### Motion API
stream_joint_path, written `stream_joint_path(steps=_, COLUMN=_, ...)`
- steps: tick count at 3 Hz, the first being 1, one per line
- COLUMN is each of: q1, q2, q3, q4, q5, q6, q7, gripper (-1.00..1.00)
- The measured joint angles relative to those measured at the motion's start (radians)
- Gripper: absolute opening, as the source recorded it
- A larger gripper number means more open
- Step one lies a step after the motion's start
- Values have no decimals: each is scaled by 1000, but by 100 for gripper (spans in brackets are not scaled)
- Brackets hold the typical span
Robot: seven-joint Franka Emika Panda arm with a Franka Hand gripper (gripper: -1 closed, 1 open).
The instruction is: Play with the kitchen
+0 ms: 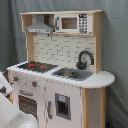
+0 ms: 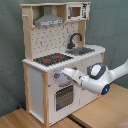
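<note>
Just ahead of claw (image 2: 65,73): kitchen (image 2: 60,55) front, knobs (image 2: 54,76) level with tip, oven door (image 2: 64,95) below; finger spread unclear.

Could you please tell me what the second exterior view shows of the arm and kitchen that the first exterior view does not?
Only the second exterior view shows the gripper at the kitchen's front panel, above the oven door. Only the first exterior view shows the dark panel under the sink. Both show the stovetop, faucet, hood and microwave.
</note>
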Motion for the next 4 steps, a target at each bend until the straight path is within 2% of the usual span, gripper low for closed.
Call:
stream_joint_path(steps=2, q1=155, q2=26, q3=-155, q4=-43, q5=0, q6=-40, q7=-62, gripper=100)
stream_joint_path(steps=4, q1=295, q2=26, q3=-299, q4=-77, q5=0, q6=-58, q7=-162, gripper=100)
